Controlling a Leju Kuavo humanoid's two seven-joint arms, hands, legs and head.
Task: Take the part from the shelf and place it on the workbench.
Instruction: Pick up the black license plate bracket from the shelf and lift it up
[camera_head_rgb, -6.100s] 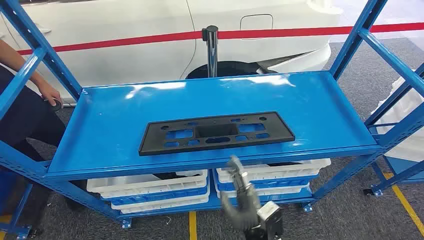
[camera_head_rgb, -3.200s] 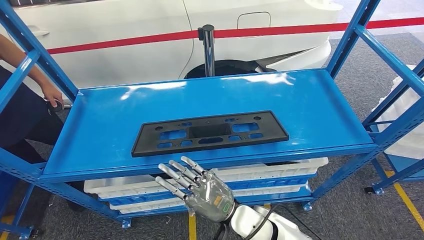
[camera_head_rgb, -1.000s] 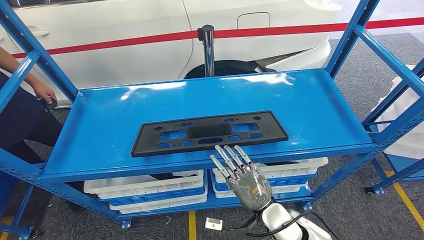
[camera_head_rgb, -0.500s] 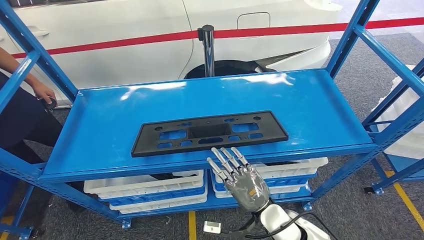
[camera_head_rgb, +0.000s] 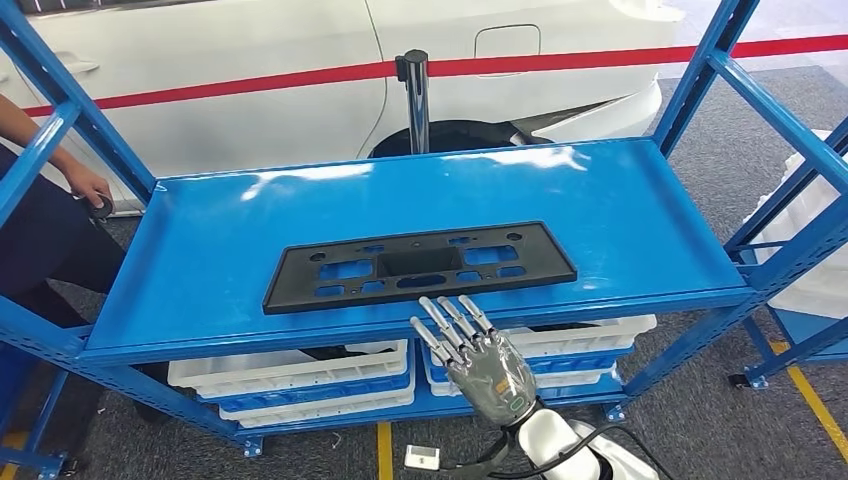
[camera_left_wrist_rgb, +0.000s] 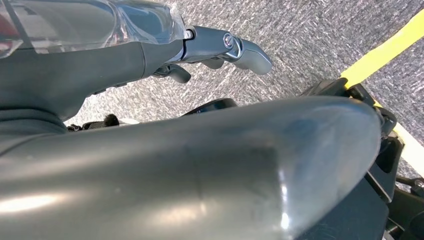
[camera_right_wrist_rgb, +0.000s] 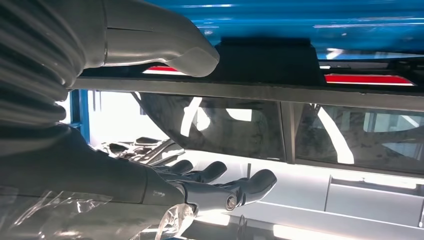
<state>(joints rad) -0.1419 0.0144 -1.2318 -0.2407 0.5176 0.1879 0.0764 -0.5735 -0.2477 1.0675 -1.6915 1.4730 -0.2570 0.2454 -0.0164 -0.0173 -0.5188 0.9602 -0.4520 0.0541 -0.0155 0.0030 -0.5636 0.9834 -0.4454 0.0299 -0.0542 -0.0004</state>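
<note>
A flat black plastic part (camera_head_rgb: 420, 265) with several cut-outs lies near the front of the blue shelf (camera_head_rgb: 620, 220). My right hand (camera_head_rgb: 485, 365) is raised just in front of the shelf's front edge, palm away from me. Its fingers (camera_head_rgb: 445, 315) are spread and reach up to the part's near edge, holding nothing. In the right wrist view the thumb (camera_right_wrist_rgb: 165, 47) lies close to the dark part (camera_right_wrist_rgb: 270, 60) under the blue shelf surface, and the fingers (camera_right_wrist_rgb: 235, 192) are stretched out apart from it. My left hand (camera_left_wrist_rgb: 225, 47) hangs over grey carpet with fingers extended, empty.
A person stands at the left, a hand (camera_head_rgb: 85, 185) holding a dark roll beside the shelf's upright. White bins (camera_head_rgb: 290, 375) sit on the lower level. A white car (camera_head_rgb: 250, 60) and a stanchion post (camera_head_rgb: 415, 90) stand behind. Blue uprights (camera_head_rgb: 760, 120) frame the right side.
My right hand moved in toward the shelf over the last seconds; in the last second it shifted slightly left, fingertips staying at the part's front edge. The part has not moved.
</note>
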